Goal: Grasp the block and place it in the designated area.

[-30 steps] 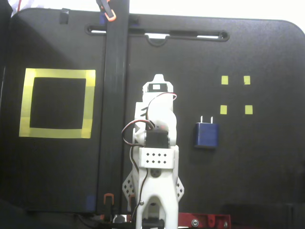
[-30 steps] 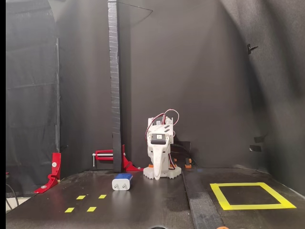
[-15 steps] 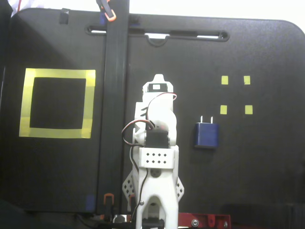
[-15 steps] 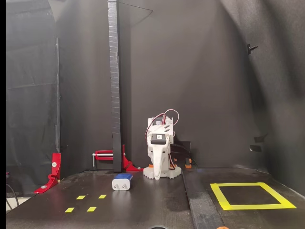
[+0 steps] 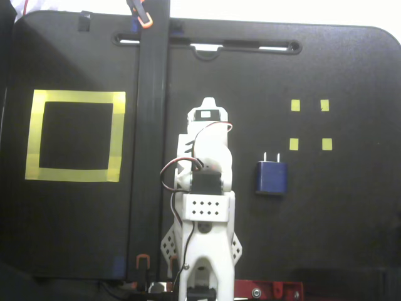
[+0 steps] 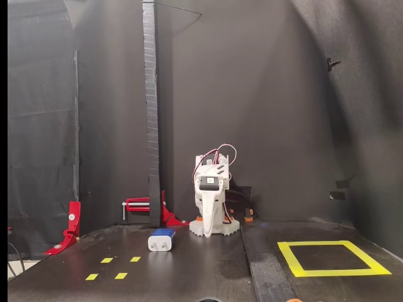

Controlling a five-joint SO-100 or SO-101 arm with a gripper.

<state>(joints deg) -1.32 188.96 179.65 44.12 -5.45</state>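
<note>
2 fixed views show the white arm (image 5: 203, 207) folded over its own base, with the gripper (image 5: 207, 105) tucked at the top of the arm in the view from above and pointing down toward the table in the front view (image 6: 208, 214). Its fingers look drawn together, and the gripper is fully shut. It holds nothing and touches no loose thing.

The block (image 5: 270, 175) lies flat on the black table (image 5: 351, 219), to the right of the arm in the view from above and well apart from the gripper, its 2 silver prongs pointing toward the 4 small yellow squares (image 5: 309, 124) just beyond it. In the front view the block (image 6: 162, 240) sits left of the arm's base, prongs facing the camera, with the small squares (image 6: 114, 267) nearer the camera.

The designated area (image 5: 76, 97), a square of wide yellow tape, lies on the other side of the arm, beyond a black strip lying flat on the table. In the front view it sits at the lower right (image 6: 332, 272), with only black table inside it.
</note>
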